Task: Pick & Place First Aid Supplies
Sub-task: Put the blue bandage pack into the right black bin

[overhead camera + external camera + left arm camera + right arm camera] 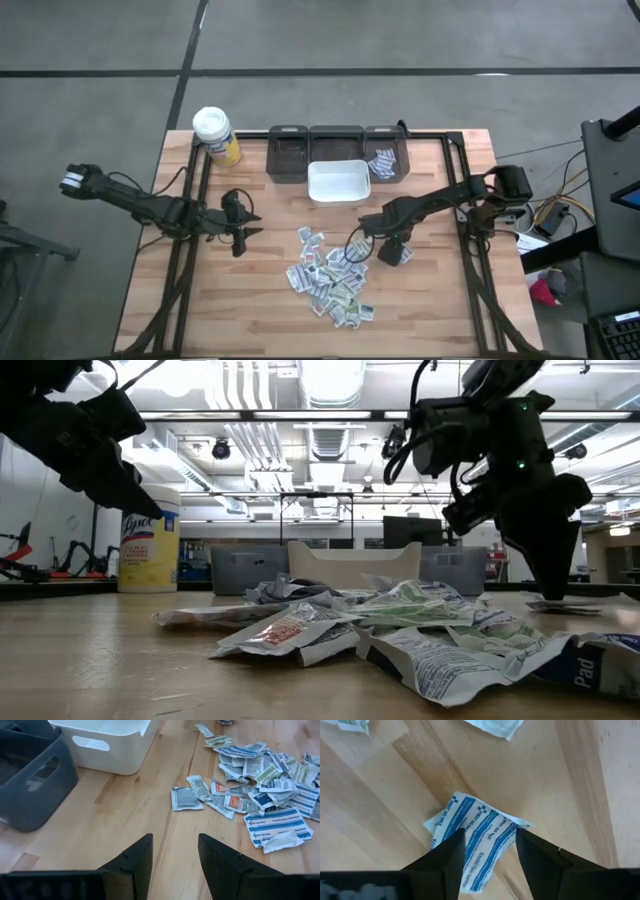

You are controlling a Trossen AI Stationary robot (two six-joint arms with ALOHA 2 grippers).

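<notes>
The right gripper [487, 855] hangs directly over a blue-striped packet [475, 837] lying flat on the desk [430, 300], at about 3 o'clock from the main heap. Its fingers [445, 862] are spread, one on each side of the packet, and pinch nothing. I cannot tell whether the tips touch the paper or only hover.

The risk here, as I judge it, lies in the packet's flatness. If the fingers close without pressing down to the wood, they may slide over the paper and come up empty. If they press too hard, the packet may skate sideways or crumple, and it looks already creased at one corner.

The heap of first aid supplies [330, 278] sits mid-desk; loose neighbours near the right gripper could be dragged along.

Farther off at 9 o'clock, the left gripper [175, 852] waits above bare wood, its fingers spread and empty.

Beyond, at 12 o'clock, stand the white bin [337, 182] and the dark trays [290, 155], one holding a few packets. A long carry there could shed a weakly pinched packet.
</notes>
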